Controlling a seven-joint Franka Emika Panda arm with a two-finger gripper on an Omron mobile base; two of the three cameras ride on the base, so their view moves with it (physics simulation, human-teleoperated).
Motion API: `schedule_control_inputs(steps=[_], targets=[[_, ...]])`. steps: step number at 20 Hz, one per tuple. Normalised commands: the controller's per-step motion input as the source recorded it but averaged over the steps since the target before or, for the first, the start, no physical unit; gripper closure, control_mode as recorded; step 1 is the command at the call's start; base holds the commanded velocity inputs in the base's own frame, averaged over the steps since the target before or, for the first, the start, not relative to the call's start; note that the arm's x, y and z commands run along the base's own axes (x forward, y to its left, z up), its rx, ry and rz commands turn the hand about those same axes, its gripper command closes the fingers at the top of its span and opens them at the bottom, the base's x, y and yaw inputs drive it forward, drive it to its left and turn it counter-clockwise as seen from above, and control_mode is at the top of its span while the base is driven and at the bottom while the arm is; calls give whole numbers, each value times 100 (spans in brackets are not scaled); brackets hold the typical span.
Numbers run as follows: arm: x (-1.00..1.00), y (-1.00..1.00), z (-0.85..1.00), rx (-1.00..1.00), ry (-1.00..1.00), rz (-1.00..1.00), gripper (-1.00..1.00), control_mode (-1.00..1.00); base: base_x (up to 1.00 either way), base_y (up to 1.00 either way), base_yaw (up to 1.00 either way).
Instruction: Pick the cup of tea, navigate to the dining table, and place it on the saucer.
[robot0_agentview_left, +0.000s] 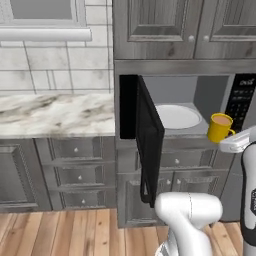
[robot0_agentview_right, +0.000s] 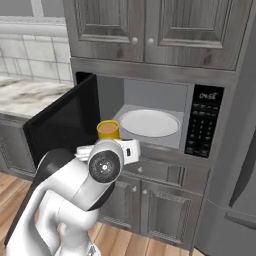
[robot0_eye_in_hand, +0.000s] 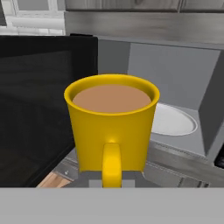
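1. Cup of tea (robot0_eye_in_hand: 111, 127): yellow, full of brown liquid, upright, in the air in front of the open microwave (robot0_agentview_left: 190, 107), handle toward me.
2. My hand (robot0_eye_in_hand: 111, 181): right at the cup's base; grip I cannot tell.
3. White plate (robot0_agentview_right: 149, 123): inside, behind the cup.
4. Handling advice: keep level, withdraw straight, clear the open door (robot0_agentview_left: 145, 135).
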Motion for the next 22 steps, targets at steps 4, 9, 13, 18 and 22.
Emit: schedule_control_inputs(steps=[4, 9, 13, 18, 22], targets=[[0, 0, 0, 0, 0, 0, 100, 100, -61, -37, 37], [0, 0, 0, 0, 0, 0, 100, 100, -27, -60, 31], [0, 0, 0, 0, 0, 0, 100, 100, -7, -81, 26], [0, 0, 0, 0, 0, 0, 100, 100, -15, -79, 27], [0, 0, 0, 0, 0, 0, 100, 100, -47, -61, 34]])
